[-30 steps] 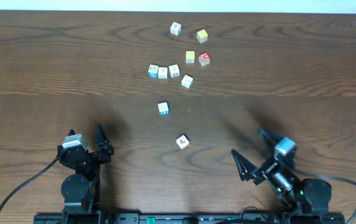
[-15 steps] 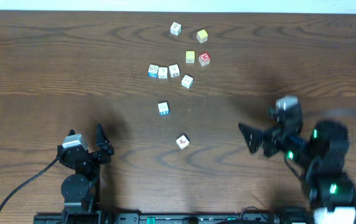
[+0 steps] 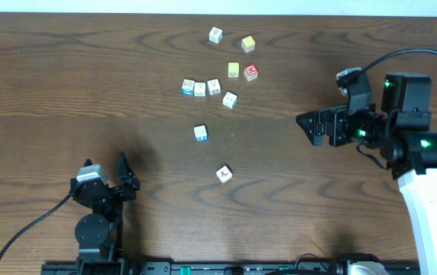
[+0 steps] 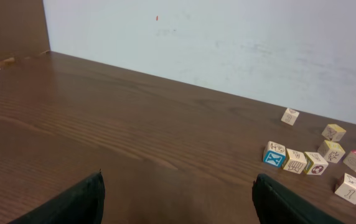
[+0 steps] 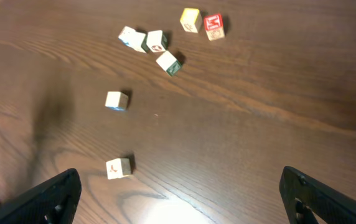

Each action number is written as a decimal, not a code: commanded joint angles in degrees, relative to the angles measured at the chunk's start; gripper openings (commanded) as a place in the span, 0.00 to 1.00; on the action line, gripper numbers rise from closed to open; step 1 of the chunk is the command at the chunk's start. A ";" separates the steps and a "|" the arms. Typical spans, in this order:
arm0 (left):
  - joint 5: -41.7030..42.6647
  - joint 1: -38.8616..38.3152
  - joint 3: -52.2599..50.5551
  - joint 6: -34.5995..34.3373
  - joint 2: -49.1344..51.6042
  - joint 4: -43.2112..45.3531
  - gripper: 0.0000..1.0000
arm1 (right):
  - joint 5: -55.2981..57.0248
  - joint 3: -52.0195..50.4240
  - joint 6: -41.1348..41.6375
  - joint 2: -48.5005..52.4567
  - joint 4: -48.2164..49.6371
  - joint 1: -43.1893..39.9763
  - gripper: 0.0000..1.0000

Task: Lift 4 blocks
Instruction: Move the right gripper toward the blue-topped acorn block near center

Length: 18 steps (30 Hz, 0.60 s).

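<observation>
**Cream blocks (image 3: 214,86) all rest on the tabletop (image 3: 66,69); both pairs of jaws open and empty**

Seven cream-faced alphabet blocks lie scattered over the dark wood-grain tabletop, and none of them is held. In the overhead view, three sit close together in a row past the middle of the tabletop, the leftmost (image 3: 189,86) showing a blue face. A fourth (image 3: 229,99) lies just beside the row's right end, turned at an angle. Nearer the arms, one block with blue marks (image 3: 200,134) stands alone. Another with a red mark (image 3: 224,174) lies nearer still, also rotated. The last cream block (image 3: 216,34) sits near the far edge.

Two yellow-faced cubes (image 3: 248,43) (image 3: 234,69) lie to the right of that group. A red-topped cube (image 3: 250,72) is just beside the nearer yellow one.

The left arm (image 3: 96,202) sits low at the near edge. The left jaws are spread wide with only bare tabletop between the dark fingertips (image 4: 72,202), and the blocks are well ahead and to the right.

The right arm (image 3: 402,130) is up over the right side of the tabletop, pointing toward the blocks. The right jaws are wide open and hold nothing. In the right wrist view their fingertips (image 5: 47,199) fill the bottom corners, well apart from every block.
</observation>
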 commanded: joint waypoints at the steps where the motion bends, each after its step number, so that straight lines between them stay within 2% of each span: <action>1: -0.31 0.22 -1.14 0.13 -0.09 -2.27 0.77 | 3.21 0.85 -1.05 0.83 -0.22 1.90 0.99; 5: -0.31 0.22 -1.14 0.13 -0.09 -2.27 0.77 | 12.33 0.85 0.13 0.85 -0.59 6.82 0.99; 10: -0.31 0.22 -1.14 0.13 -0.09 -2.27 0.77 | 23.12 0.87 8.94 0.85 -1.18 12.17 0.99; 14: -0.31 0.22 -1.14 0.13 -0.09 -2.27 0.77 | 23.45 1.11 12.79 1.14 -1.81 14.29 0.99; 18: -0.31 0.22 -1.14 0.13 -0.09 -2.27 0.76 | 21.57 2.97 12.00 2.78 -3.10 17.05 0.99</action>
